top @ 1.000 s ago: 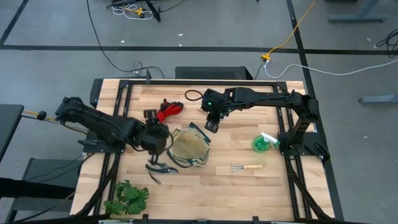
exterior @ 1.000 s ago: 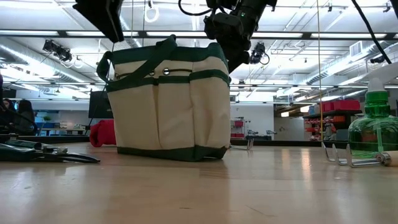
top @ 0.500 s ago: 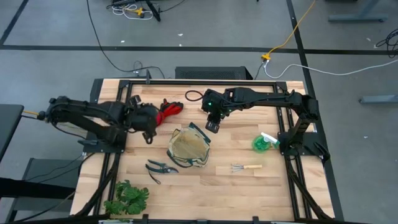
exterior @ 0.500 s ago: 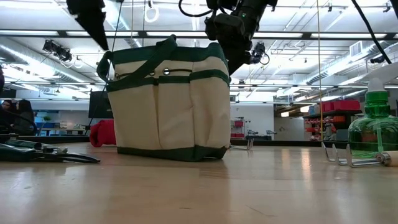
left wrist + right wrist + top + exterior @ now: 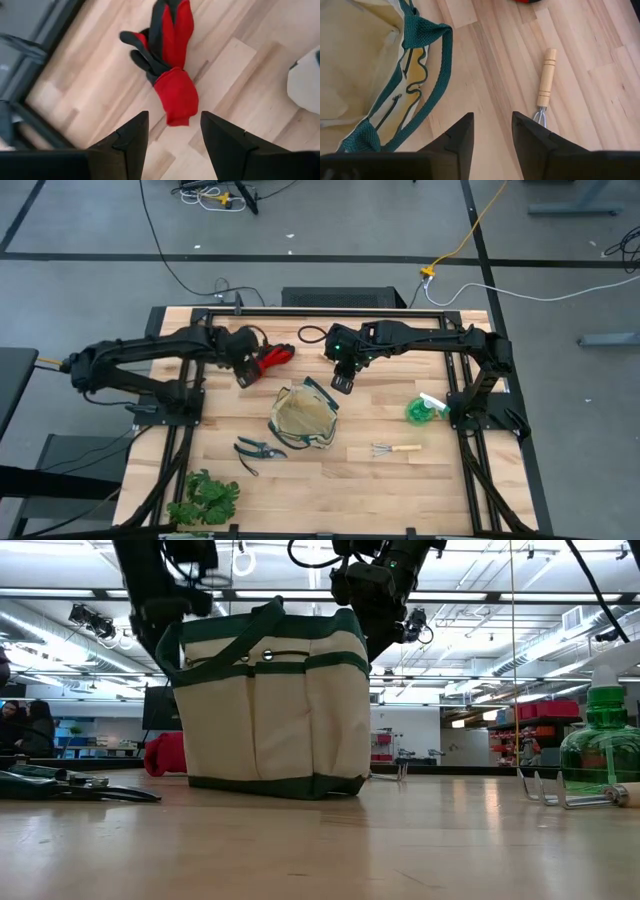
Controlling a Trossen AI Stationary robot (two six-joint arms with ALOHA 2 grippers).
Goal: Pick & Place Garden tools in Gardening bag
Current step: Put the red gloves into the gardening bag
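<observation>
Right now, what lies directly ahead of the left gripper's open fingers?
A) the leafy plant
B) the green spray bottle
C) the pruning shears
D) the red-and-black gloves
D: in the left wrist view the left gripper is open and empty, with the red-and-black gloves lying on the table just beyond it.

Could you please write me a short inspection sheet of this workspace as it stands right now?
Surface: wooden table, in a dark frame.
Job's things: gardening bag upright mid-table; red-and-black gloves behind it; pruning shears in front of it; one hand rake right of the bag's front, another below the right gripper; spray bottle far right.
Clutter: leafy plant at the front left corner.
Grippers: left gripper open, above the gloves; right gripper open, empty, beside the bag's rim.
Cables: black loop at the right gripper's wrist; yellow cable on the floor.
Surroundings: grey floor, workshop room behind.
</observation>
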